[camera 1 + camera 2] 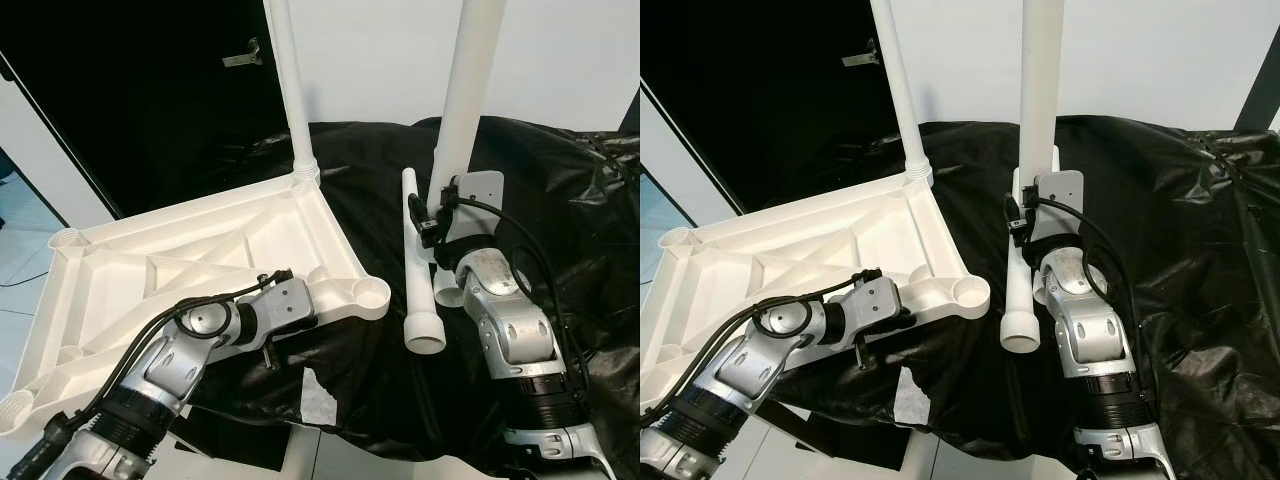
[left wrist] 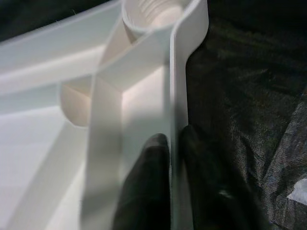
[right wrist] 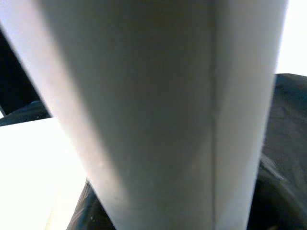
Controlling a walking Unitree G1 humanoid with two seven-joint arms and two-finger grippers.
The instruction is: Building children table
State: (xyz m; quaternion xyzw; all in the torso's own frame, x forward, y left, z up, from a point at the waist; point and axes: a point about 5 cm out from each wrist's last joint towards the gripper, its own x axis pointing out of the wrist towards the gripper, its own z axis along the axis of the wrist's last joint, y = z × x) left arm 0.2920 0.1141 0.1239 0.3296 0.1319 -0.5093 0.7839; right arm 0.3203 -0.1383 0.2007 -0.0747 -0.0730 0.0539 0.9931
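In the left eye view a white plastic tabletop (image 1: 200, 260) lies upside down, ribs upward, partly on a black plastic sheet (image 1: 560, 210) and overhanging toward the left. One table leg (image 1: 293, 90) already stands upright in the far corner socket. The near right corner socket (image 1: 368, 294) is empty and open. The left gripper (image 1: 290, 305) sits at the near edge of the tabletop, beside that socket. The right gripper (image 1: 445, 215) holds a second leg (image 1: 468, 90) upright over the sheet, right of the tabletop. A third leg (image 1: 420, 275) lies flat on the sheet between the tabletop and the right arm, open end toward the near side.

The right eye view gives the same layout, with the lying leg mostly in view just left of the right wrist.

In the left wrist view two black fingers (image 2: 148, 182) pinch the thin rim of the tabletop from either side, closed on it, with the threaded socket just beyond.

In the right wrist view the upright leg fills the frame close up; the fingers cannot be made out, yet the leg stands off the sheet, so I judge it clamped.

The step in hand seems to be fitting the second leg. The next move calls for carrying it left over the empty socket, lowering it straight and turning it in, while the left gripper steadies the tabletop.
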